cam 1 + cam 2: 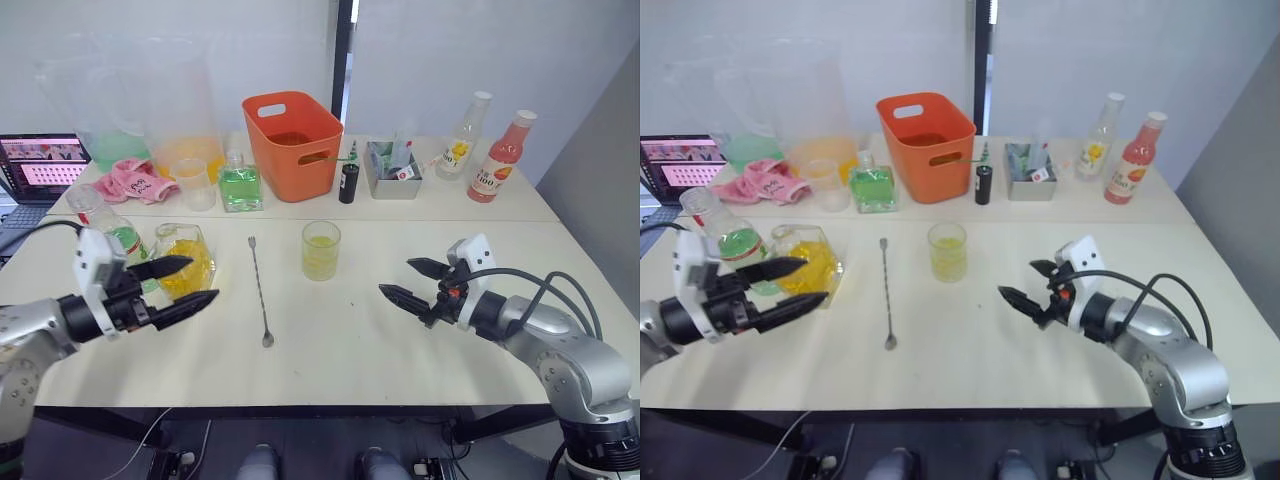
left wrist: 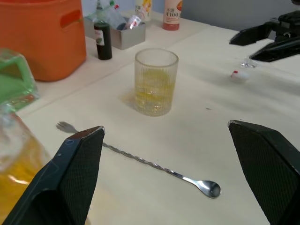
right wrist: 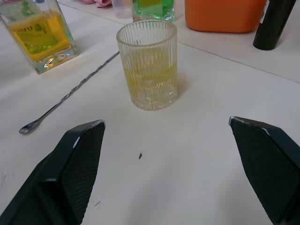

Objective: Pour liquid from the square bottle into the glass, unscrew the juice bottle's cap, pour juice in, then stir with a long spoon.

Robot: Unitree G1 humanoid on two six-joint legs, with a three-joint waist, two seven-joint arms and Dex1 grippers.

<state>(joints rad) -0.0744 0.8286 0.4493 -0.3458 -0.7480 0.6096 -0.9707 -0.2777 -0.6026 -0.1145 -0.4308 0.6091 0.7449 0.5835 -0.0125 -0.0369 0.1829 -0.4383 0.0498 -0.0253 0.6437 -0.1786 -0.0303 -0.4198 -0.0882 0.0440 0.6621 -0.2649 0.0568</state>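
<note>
Both hands hover low over the pale matte table, the left hand and the right hand each with 2 black fingers spread and empty. Between them lies the thin, twisted metal long spoon, bowl nearest. To stir well, pinch its stem mid-length, lift and tip it upright. Beyond, the ribbed glass holds yellow liquid; the square bottle, clear and amber-filled, stands just behind the left hand.

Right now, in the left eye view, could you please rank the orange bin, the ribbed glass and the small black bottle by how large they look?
1. Orange bin, clearly largest.
2. Ribbed glass, though it stands nearer the camera.
3. Small black bottle, smallest.
</note>
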